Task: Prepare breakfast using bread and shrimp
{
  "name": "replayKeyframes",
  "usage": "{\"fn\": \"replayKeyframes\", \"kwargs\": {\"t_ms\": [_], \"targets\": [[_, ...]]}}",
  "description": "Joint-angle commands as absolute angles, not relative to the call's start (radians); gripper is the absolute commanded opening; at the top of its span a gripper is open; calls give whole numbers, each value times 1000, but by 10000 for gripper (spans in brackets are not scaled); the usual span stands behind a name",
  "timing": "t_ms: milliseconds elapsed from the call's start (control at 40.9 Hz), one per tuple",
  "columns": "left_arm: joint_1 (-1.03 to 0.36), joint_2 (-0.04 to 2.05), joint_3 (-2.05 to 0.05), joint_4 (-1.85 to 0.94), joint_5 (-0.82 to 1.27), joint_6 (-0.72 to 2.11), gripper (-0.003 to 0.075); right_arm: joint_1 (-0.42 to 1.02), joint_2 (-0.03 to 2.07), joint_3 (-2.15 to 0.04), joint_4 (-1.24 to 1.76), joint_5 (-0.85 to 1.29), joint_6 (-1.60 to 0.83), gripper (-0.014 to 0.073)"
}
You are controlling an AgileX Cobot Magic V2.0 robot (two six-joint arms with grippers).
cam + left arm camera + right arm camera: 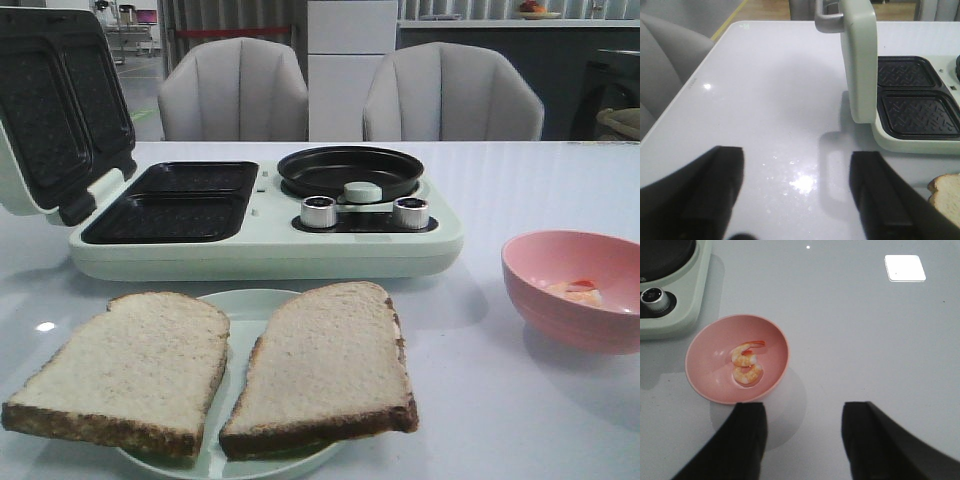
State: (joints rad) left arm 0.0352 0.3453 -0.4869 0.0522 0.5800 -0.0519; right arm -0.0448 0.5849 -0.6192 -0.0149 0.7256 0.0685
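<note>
Two slices of bread, the left slice (125,365) and the right slice (325,365), lie side by side on a pale green plate (238,305) at the table's front. A corner of one slice shows in the left wrist view (946,192). Two shrimp (746,364) lie in a pink bowl (715,347), which stands at the right in the front view (560,265). My left gripper (797,167) is open and empty above bare table, left of the breakfast maker. My right gripper (802,417) is open and empty, high above the table, short of the bowl. Neither gripper shows in the front view.
A pale green breakfast maker (270,250) stands mid-table with its lid (55,100) open, two black sandwich plates (175,200), a round black pan (350,170) and two knobs (365,212). Its lid also shows in the left wrist view (860,60). Two grey chairs (235,90) stand behind the table.
</note>
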Motion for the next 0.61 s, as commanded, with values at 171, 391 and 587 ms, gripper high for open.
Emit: {"fn": "replayKeyframes", "kwargs": {"t_ms": [171,391,587], "targets": [[-202,448,-518,42,492,130,586,-49,595,-641,-8,642,61,542],[-522,580,-505,196,505,202,581,-49,595,-641,-8,642,61,542],[-783,763,-445,397,510,189,581,-49,595,-641,-8,642,61,542]]}}
